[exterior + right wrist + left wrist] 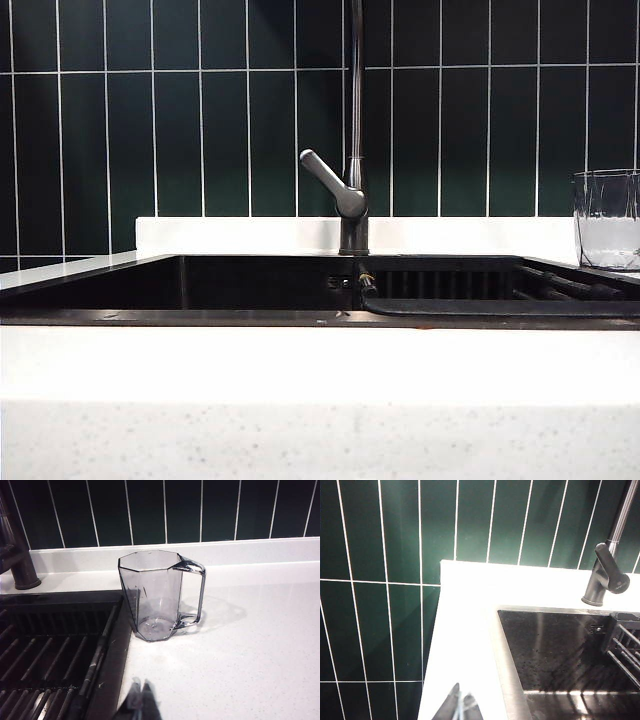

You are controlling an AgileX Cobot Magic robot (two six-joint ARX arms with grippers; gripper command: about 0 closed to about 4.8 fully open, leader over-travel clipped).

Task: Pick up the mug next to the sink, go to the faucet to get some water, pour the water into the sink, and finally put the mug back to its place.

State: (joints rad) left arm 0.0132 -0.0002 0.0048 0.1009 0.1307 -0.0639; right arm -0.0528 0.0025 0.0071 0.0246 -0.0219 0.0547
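My right gripper (141, 695) is clenched on nothing, its two tips pressed together and hanging over the white counter (250, 645) just beside the sink's dark rim. My left gripper (460, 706) is likewise pinched tight and empty, above the counter strip on the far side of the sink (560, 655), near the green tiled wall (380, 580).

The mug (157, 595) stands upright on the counter ahead of my right tips, its base touching or nearly touching the sink rim, its handle (195, 595) turned away from the basin. It looks empty.

What worries me: with my tips pinched like this I cannot take it, and arriving this way would only shove it. A push from the counter side would, I judge, tip it over the rim onto the ribbed black rack (45, 665). Its clear faceted walls look smooth, so a shallow pinch may slip once water adds weight. The thin handle leaves little room for a finger to pass.

Room is good on the counter side of the mug: bare white surface, open for an approach. The basin side is tight, bounded by the rim and rack. The faucet (352, 180), with its slanted lever, stands behind the middle of the sink; a carried mug should keep clear of that lever.
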